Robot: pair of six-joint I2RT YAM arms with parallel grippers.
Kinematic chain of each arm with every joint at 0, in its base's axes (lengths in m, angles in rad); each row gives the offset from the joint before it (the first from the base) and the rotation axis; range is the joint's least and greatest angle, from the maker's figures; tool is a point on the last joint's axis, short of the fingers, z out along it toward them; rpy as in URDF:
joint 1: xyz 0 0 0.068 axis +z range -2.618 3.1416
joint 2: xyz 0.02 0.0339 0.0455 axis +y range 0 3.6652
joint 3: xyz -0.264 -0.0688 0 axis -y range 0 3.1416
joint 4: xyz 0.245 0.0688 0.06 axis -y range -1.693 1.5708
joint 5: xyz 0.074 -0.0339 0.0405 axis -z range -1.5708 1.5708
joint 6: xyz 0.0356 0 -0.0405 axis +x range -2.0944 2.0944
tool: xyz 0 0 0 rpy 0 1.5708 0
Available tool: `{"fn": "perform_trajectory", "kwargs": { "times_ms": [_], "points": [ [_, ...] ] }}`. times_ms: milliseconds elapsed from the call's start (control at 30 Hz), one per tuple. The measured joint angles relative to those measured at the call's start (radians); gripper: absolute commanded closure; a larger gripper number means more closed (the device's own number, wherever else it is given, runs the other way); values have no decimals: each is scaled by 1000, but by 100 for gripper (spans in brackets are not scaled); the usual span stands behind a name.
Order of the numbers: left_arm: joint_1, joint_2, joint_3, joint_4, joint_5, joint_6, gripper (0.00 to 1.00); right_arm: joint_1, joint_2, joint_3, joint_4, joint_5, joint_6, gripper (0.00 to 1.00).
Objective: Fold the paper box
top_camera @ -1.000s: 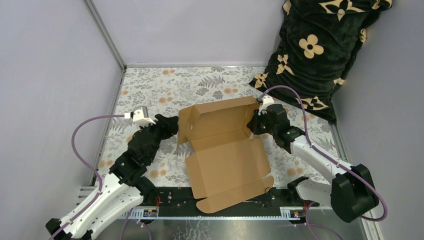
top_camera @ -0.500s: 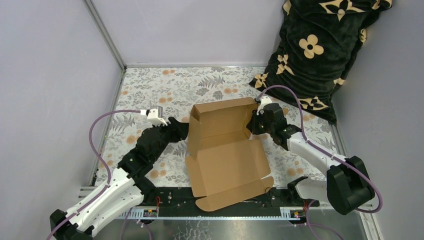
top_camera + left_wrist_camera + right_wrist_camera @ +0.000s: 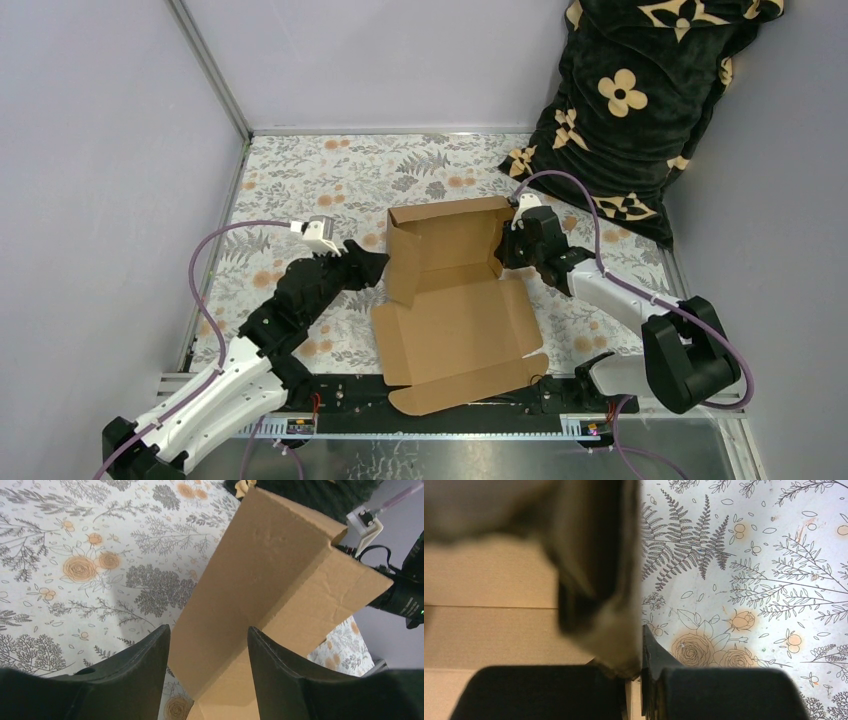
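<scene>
The paper box (image 3: 455,320) lies open in the middle of the table, plain brown cardboard with its back wall raised. Its left side flap (image 3: 403,262) stands upright. My left gripper (image 3: 378,266) is open right beside that flap's outer face. In the left wrist view the flap (image 3: 270,575) rises just ahead of my left gripper (image 3: 209,632), with nothing gripped. My right gripper (image 3: 503,252) is shut on the box's right wall at the back right corner. In the right wrist view my right gripper (image 3: 640,665) pinches a thin cardboard edge, and a blurred flap (image 3: 589,555) hides much of that view.
A black pillow with beige flowers (image 3: 630,100) leans in the back right corner. The floral tablecloth (image 3: 330,170) covers the table between grey walls. A metal rail (image 3: 450,425) runs along the near edge, under the box's front flap. Purple cables loop from both wrists.
My left arm has swung right towards the box, and the left side flap has gone from leaning outward to standing upright. The right gripper has kept its hold in place.
</scene>
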Motion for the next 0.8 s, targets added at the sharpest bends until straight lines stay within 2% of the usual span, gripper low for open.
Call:
{"fn": "perform_trajectory", "kwargs": {
  "times_ms": [500,800],
  "points": [
    [-4,31,-66,31,42,-5,35,0,45,2,19,7,0,96],
    [-56,94,-76,77,14,-3,33,0,54,2,21,29,7,95]
  ]
}}
